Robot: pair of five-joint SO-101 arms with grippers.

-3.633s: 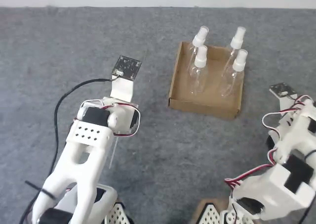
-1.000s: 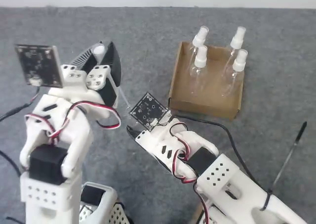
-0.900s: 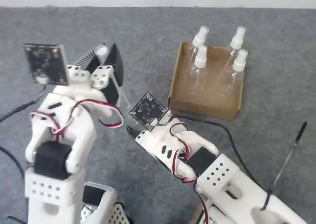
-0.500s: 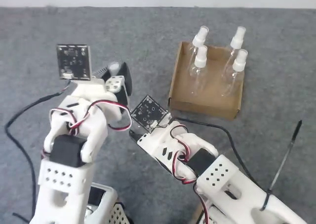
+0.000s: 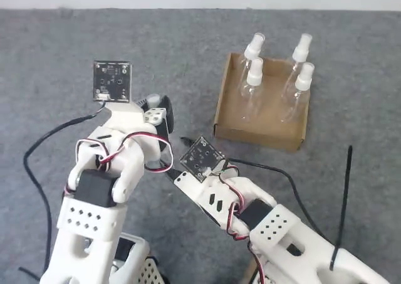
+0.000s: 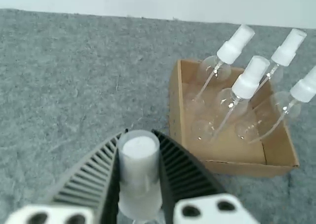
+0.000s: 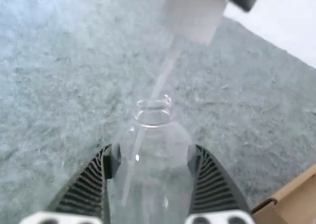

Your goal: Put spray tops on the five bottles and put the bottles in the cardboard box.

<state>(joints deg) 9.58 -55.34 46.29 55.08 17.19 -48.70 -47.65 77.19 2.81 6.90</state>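
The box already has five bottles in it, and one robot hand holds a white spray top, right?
Not five: the high view shows four bottles in the cardboard box. The left gripper does hold a white spray top.

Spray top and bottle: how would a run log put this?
left gripper: shut on spray top | right gripper: shut on bottle | tube in bottle, top not seated | cardboard box: four capped bottles
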